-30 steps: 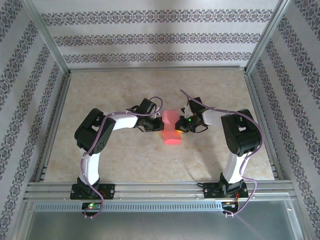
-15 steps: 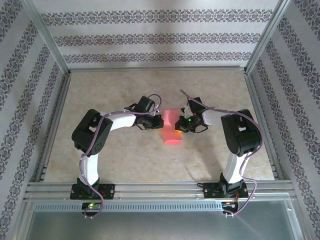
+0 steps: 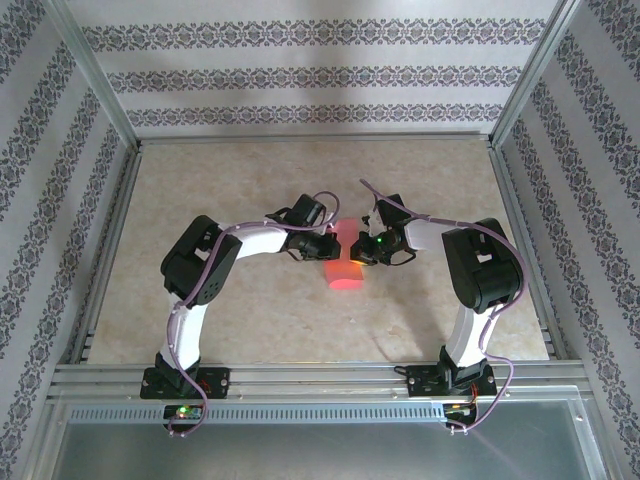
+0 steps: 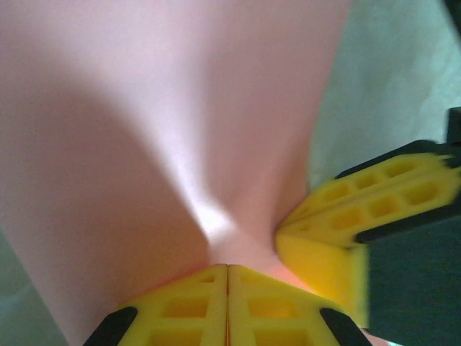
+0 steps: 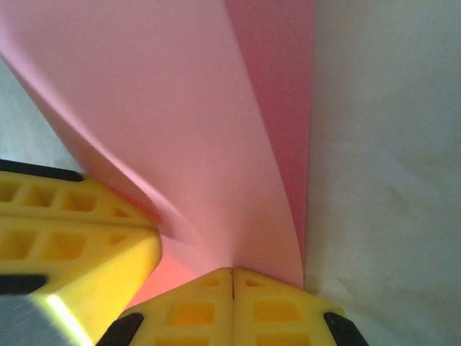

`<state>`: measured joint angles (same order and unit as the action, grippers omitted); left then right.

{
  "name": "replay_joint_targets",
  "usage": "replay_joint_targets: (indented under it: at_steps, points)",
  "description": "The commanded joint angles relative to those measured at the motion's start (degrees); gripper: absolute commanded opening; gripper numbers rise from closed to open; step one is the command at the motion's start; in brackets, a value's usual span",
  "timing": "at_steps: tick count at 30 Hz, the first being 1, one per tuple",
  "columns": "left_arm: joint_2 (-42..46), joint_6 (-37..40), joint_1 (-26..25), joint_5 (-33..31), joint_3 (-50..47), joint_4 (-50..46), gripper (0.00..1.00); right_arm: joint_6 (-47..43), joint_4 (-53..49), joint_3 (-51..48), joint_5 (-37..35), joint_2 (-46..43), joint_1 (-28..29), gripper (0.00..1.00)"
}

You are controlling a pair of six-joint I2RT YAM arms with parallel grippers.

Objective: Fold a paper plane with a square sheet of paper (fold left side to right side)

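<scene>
the left gripper [image 4: 227,280] is pressed shut on the square sheet of paper [image 3: 343,270]; the right gripper [image 5: 232,282], just beside it, is pinched shut on the same sheet. the pink sheet is held curled between them, over the middle of the bench [image 3: 220,180].

The left hand [image 3: 329,247] moved rightward over the sheet [image 3: 346,272].

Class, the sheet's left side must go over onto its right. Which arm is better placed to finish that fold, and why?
Probably left. The left gripper presses down on the curled sheet beside the right gripper, which clamps the opposite side.
</scene>
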<state>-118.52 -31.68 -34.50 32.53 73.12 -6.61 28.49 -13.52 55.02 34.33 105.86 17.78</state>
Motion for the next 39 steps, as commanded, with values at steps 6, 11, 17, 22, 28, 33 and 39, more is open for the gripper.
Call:
replay_joint_targets:
  at_steps: [6,11,17,22,28,33,39]
  points:
    - [-2.1,2.06,-0.41,-1.31,0.79,-3.3,0.09,-0.73,-4.98,-0.64,-6.57,1.77,0.32,0.0]
    - [-2.93,1.8,-0.39,-1.26,0.49,-3.1,0.09,0.35,-3.4,-0.33,-4.24,-0.14,0.33,0.0]
    - [-3.2,1.8,-0.39,-2.03,0.69,-3.85,0.08,1.65,-1.39,0.76,-1.72,-3.97,-0.26,0.0]
    - [-3.58,1.49,-0.39,-1.77,0.93,-3.72,0.08,4.27,4.03,1.56,2.21,-2.63,-1.34,0.0]
    - [-3.54,1.55,-0.39,-1.73,1.09,-3.76,0.08,5.12,4.6,6.49,2.76,2.13,-0.21,0.0]
    - [-3.51,1.53,-0.39,-1.37,1.02,-3.52,0.08,5.61,4.63,10.01,2.59,6.17,0.32,0.0]
    - [-3.49,1.75,-0.39,-1.31,0.79,-3.68,0.08,5.0,4.0,12.77,3.4,10.16,1.04,0.0]
